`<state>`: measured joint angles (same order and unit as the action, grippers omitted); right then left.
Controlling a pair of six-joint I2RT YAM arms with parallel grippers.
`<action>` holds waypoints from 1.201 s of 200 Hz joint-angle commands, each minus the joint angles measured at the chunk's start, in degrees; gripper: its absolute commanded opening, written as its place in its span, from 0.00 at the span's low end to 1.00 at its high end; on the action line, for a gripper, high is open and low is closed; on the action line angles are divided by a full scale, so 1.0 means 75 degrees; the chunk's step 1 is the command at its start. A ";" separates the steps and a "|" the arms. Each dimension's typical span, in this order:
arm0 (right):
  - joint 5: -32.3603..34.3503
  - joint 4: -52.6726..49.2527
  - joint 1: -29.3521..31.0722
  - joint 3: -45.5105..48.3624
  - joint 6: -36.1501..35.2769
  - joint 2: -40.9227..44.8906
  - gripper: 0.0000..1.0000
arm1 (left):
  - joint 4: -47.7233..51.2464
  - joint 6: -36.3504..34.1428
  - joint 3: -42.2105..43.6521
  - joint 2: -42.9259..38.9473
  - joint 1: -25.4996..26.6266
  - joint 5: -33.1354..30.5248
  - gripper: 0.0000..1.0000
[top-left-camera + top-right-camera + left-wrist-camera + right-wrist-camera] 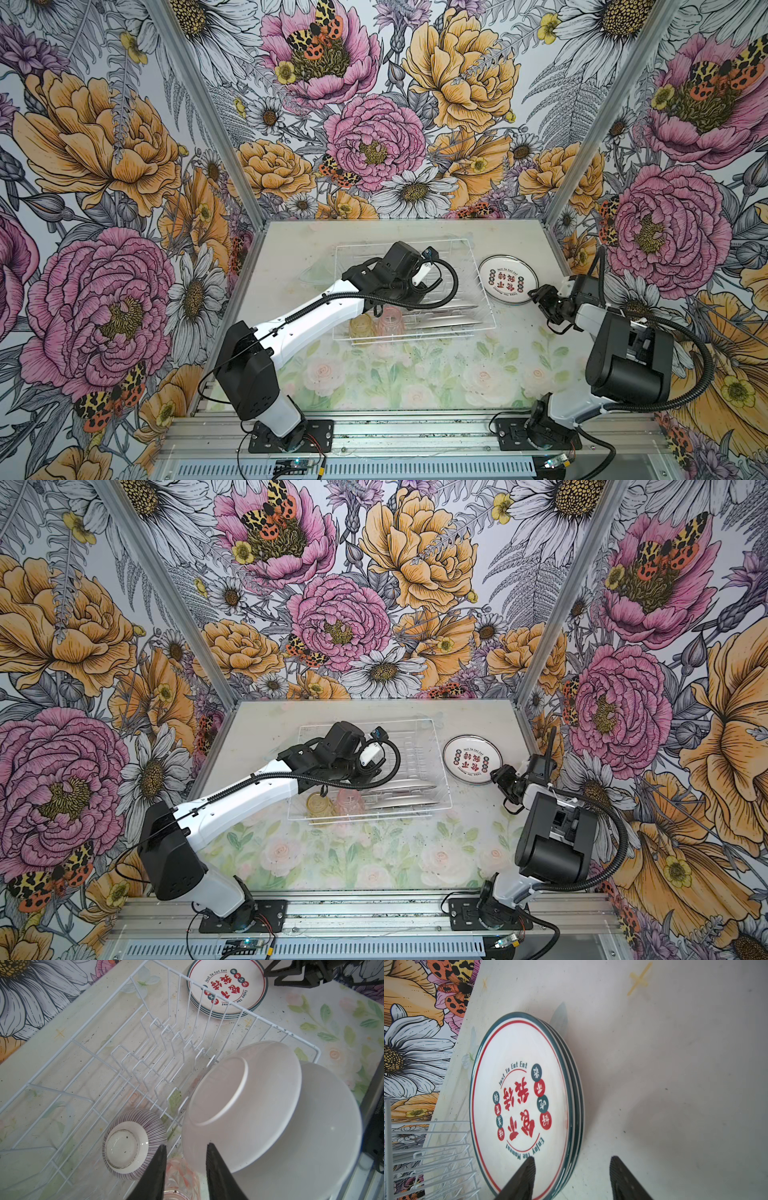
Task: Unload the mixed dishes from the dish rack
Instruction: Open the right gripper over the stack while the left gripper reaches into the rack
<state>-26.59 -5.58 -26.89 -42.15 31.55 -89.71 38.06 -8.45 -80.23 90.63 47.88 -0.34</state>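
My right gripper (572, 1158) stands spread and empty beside the stacked plates (519, 1095) on the table (675, 1064), my left gripper (186, 1145) is half-spread over the pink tumbler (180, 1176) (grip not discernible), while the rack (317, 1050) holds two plates (239, 1105), the bowl (135, 1142) and the yellow tumbler (318, 804).

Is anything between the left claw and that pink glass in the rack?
Nothing visible. The pink glass lies just beyond the open left gripper; a striped bowl and a white plate sit close beside it.
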 commanded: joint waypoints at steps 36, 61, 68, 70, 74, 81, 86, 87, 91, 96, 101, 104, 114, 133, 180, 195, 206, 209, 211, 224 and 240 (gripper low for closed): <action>0.0004 -0.0005 0.0049 -0.0197 -0.0123 0.0378 0.59 | 0.0181 -0.1240 -0.0335 0.0230 0.1081 -0.1248 0.34; -0.0058 -0.0017 0.0061 -0.0204 -0.0085 0.0555 0.59 | 0.0255 -0.1434 -0.0456 0.0323 0.1271 -0.1475 0.37; -0.0064 -0.0027 0.0068 -0.0209 -0.0074 0.0604 0.59 | 0.0268 -0.1462 -0.0485 0.0346 0.1291 -0.1469 0.37; -0.0064 -0.0028 0.0061 -0.0205 -0.0077 0.0603 0.59 | 0.0277 -0.1463 -0.0498 0.0349 0.1292 -0.1464 0.37; -0.0075 -0.0029 0.0065 -0.0195 -0.0072 0.0623 0.59 | 0.0287 -0.1463 -0.0506 0.0364 0.1307 -0.1449 0.37; -0.0099 -0.0029 0.0066 -0.0193 -0.0070 0.0658 0.59 | 0.0300 -0.1493 -0.0545 0.0404 0.1314 -0.1417 0.37; -0.0099 -0.0029 0.0064 -0.0181 -0.0074 0.0681 0.59 | 0.0320 -0.1506 -0.0573 0.0438 0.1315 -0.1384 0.37; -0.0099 -0.0029 0.0061 -0.0187 -0.0072 0.0679 0.59 | 0.0324 -0.1508 -0.0581 0.0447 0.1316 -0.1378 0.37; -0.0110 -0.0029 0.0062 -0.0182 -0.0059 0.0704 0.59 | 0.0326 -0.1517 -0.0604 0.0485 0.1326 -0.1376 0.37; -0.0126 -0.0029 0.0060 -0.0170 -0.0058 0.0722 0.59 | 0.0355 -0.1532 -0.0638 0.0528 0.1333 -0.1372 0.37; -0.0140 -0.0029 0.0064 -0.0169 -0.0058 0.0750 0.59 | 0.0376 -0.1552 -0.0670 0.0577 0.1342 -0.1355 0.37; -0.0151 -0.0029 0.0068 -0.0170 -0.0060 0.0763 0.59 | 0.0396 -0.1579 -0.0689 0.0614 0.1350 -0.1353 0.37; -0.0175 -0.0035 0.0061 -0.0165 -0.0047 0.0811 0.59 | 0.0460 -0.1621 -0.0770 0.0723 0.1371 -0.1390 0.37; -0.0205 -0.0032 0.0069 -0.0156 -0.0029 0.0908 0.59 | 0.0553 -0.1720 -0.0924 0.0915 0.1396 -0.1376 0.37; -0.0272 -0.0041 0.0070 -0.0134 0.0021 0.1067 0.59 | 0.0708 -0.1882 -0.1226 0.1260 0.1421 -0.1390 0.37; -0.0276 -0.0041 0.0070 -0.0144 0.0027 0.1095 0.59 | 0.0710 -0.1947 -0.1278 0.1349 0.1420 -0.1494 0.37; -0.0280 -0.0041 0.0059 -0.0128 0.0025 0.1118 0.59 | 0.0712 -0.1998 -0.1331 0.1434 0.1421 -0.1772 0.37; -0.0279 -0.0041 0.0063 -0.0123 0.0020 0.1114 0.59 | 0.0714 -0.2018 -0.1348 0.1458 0.1421 -0.1817 0.37; -0.0276 -0.0043 0.0069 -0.0122 0.0026 0.1117 0.59 | 0.0714 -0.2024 -0.1358 0.1476 0.1421 -0.1841 0.37; -0.0293 -0.0035 0.0059 -0.0111 0.0026 0.1145 0.59 | 0.0714 -0.2082 -0.1428 0.1582 0.1424 -0.2039 0.36; -0.0304 -0.0030 0.0063 -0.0108 0.0018 0.1178 0.59 | 0.0702 -0.2157 -0.1520 0.1728 0.1421 -0.2356 0.35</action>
<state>-28.16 -6.04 -26.79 -42.19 31.66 -83.20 43.40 -23.00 -89.56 102.26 58.28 -12.86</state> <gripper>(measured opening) 0.593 0.356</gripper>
